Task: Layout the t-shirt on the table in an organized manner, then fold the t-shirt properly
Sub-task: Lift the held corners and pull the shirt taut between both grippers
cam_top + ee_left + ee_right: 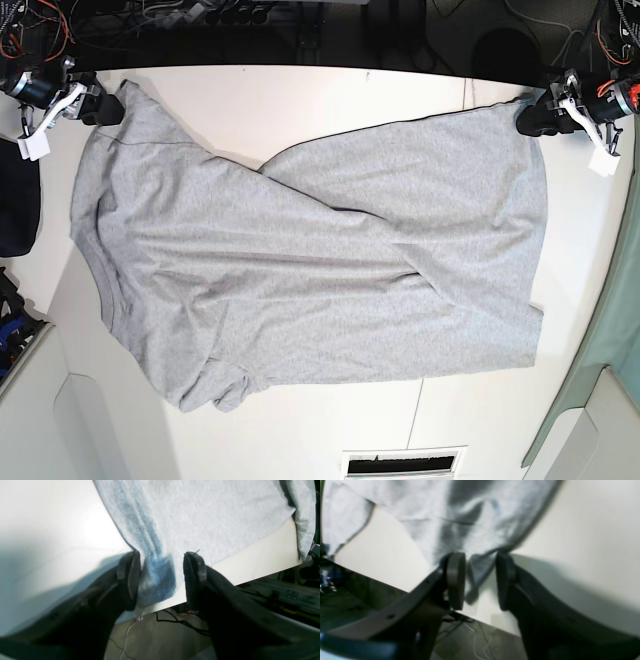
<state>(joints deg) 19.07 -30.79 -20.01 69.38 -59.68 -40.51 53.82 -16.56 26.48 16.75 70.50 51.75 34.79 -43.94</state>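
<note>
The t-shirt [300,280] lies spread, partly creased, across the table [330,100]. In the base view's upper corners its far corners reach both end effectors. Only the wrist views show their state: left end effector [160,577] and right end effector [477,580] stand apart, cloth between the pads.

- Dark strip [300,25] behind the far edge, w/ cables [200,15], red wires at both corners.
- Floor [150,640] below: grey-brown, black cables [182,623] and a white wire [126,637] on it.
- Dark cloth [15,210] at base view's left edge.
- Vent grille [405,463] at bottom.
- Light bright, glary.
</note>
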